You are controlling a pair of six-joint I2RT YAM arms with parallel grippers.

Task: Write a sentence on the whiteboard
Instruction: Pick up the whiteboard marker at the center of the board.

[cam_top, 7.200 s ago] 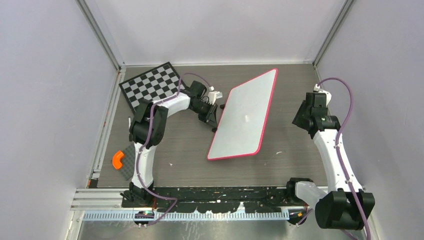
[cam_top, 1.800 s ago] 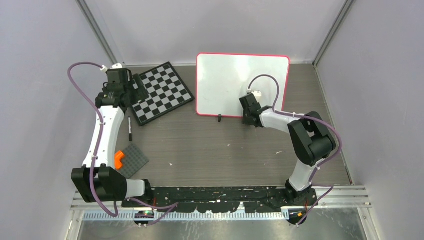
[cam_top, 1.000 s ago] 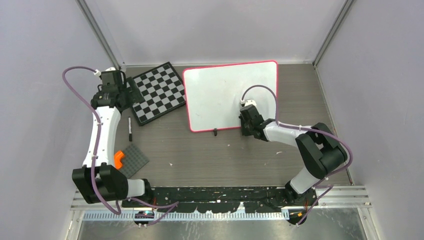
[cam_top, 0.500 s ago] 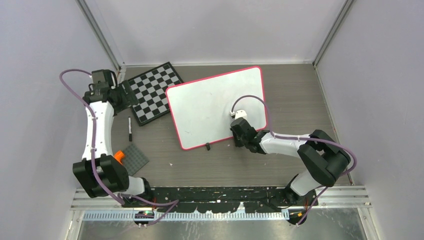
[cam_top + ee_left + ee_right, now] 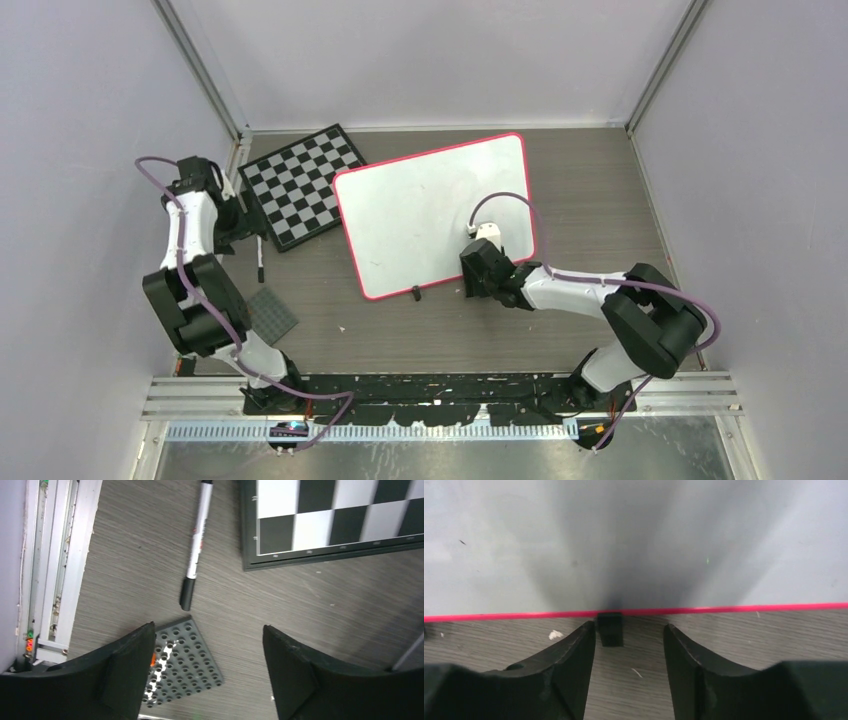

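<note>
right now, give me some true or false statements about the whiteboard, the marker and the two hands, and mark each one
1. The whiteboard has no writing on it. True.
2. The left hand holds the marker. False: the marker lies on the table beside the chessboard, and the left hand is open above it.
3. The right hand straddles a black foot on the whiteboard's near edge. True.
4. The grey studded plate lies on the chessboard. False: it lies on the table, apart from the chessboard.
5. Both hands are shut. False: both are open.
</note>
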